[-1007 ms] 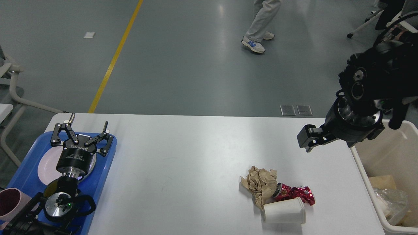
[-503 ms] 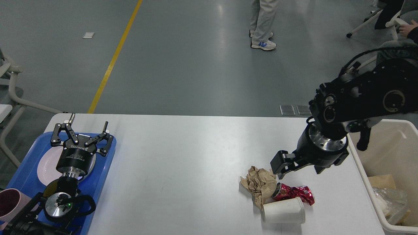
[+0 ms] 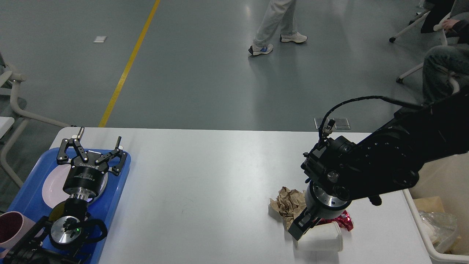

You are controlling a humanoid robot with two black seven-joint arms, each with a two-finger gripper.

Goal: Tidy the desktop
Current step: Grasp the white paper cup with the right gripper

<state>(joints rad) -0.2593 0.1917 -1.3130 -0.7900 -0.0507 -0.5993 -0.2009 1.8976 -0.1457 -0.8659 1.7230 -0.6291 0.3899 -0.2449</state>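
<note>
The desktop (image 3: 205,190), a white rectangular top with rounded corners, spans nearly the full width of the head view and lies beneath both grippers. The right arm (image 3: 395,165) reaches in from the right edge, angled down over the right half of the top. A cream plastic bin (image 3: 436,253) stands at the right end of the top, well to the right of the right jaws, holding paper and clear plastic waste. A blue plastic tray (image 3: 121,183) sits at the left end, directly under the left jaws, carrying a pale pink plate (image 3: 49,189). A mauve cup (image 3: 11,227) stands at the tray's near left corner, below and left of the left jaws.

The left gripper (image 3: 97,145) hovers over the tray and plate with its jaws spread apart, nothing between them. White lettering on its black body reads "ROBOTIQ".

The right gripper (image 3: 298,229) points down into the litter cluster; it is seen dark and end-on, so the jaw state cannot be told. A white paper cup (image 3: 324,240) lies on its side just beside and right of these jaws. Crumpled brown paper (image 3: 289,203) lies just above and left of them. A crushed red can (image 3: 340,220), its printing unreadable, lies right of them, partly hidden by the wrist.
</note>
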